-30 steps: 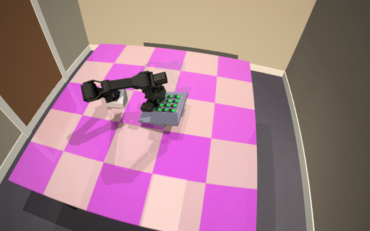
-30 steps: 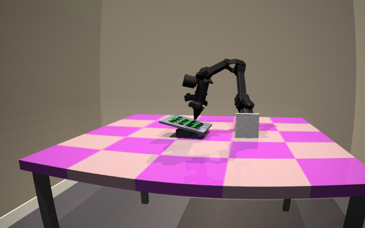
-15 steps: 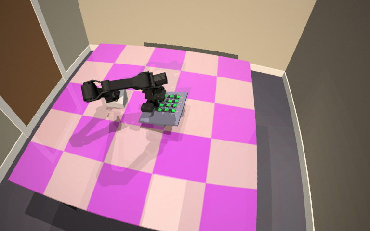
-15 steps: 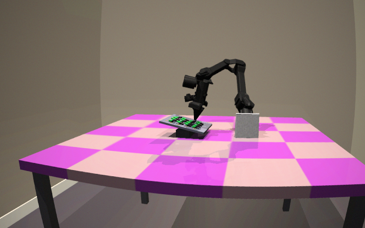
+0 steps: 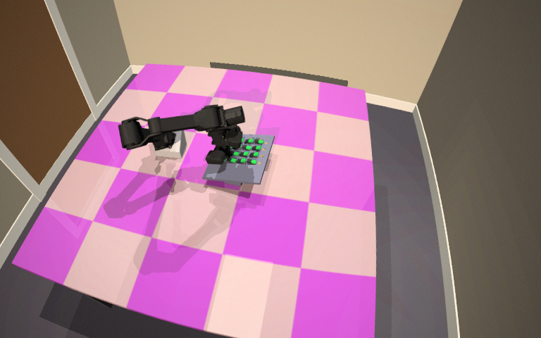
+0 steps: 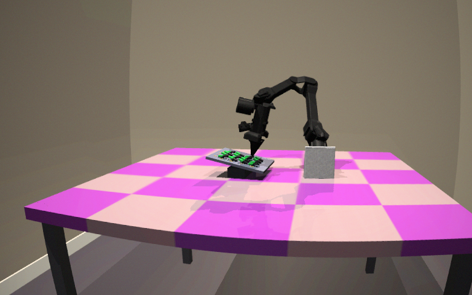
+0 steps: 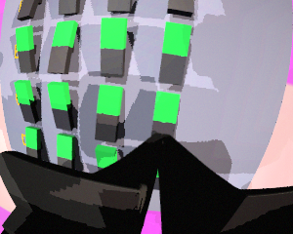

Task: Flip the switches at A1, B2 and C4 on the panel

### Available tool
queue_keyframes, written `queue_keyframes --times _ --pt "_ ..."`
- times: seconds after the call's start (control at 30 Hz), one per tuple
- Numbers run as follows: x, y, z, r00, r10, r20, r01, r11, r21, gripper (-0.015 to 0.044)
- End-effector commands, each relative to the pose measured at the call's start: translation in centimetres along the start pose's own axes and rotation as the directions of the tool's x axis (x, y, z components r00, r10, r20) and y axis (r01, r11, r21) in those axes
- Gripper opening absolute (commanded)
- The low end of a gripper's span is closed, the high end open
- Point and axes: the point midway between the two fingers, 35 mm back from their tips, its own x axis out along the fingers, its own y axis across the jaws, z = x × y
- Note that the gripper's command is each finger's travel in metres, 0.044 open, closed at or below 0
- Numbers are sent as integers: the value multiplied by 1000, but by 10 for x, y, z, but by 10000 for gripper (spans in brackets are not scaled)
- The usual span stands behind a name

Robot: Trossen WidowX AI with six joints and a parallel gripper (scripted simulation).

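Observation:
The grey switch panel [image 5: 252, 174] [image 6: 267, 167] [image 7: 254, 88] is tilted, with green-and-black rocker switches in four columns. My gripper [image 5: 228, 155] [image 6: 252, 155] [image 7: 160, 140] is shut and empty, with its tips close over the near, dark end of switch C4 [image 7: 166, 108]. Whether they touch it cannot be told. The green far end of C4 is in sight. Switch B2 [image 7: 64, 35] is in full view, its green end far and its grey end near. Only the near, dark end of switch A1 [image 7: 29, 8] shows at the top edge. The fingers hide most of D4.
Neighbouring switches B4 [image 7: 177, 40], C3 [image 7: 110, 100] and D3 [image 7: 106, 155] stand around the fingertips. Bare panel lies to the right of column 4. The panel rests on a dark block [image 6: 235, 172]. A grey box [image 6: 319, 162] stands by the arm's base on the checkered table [image 6: 337, 219].

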Motion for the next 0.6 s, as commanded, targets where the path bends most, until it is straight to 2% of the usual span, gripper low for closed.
queue_keyframes --times 0.0,0.57 --pt "1 0 0 1000 -4 2 4 1000 -3 0" --pt "3 0 0 1000 -4 2 4 1000 -3 0"
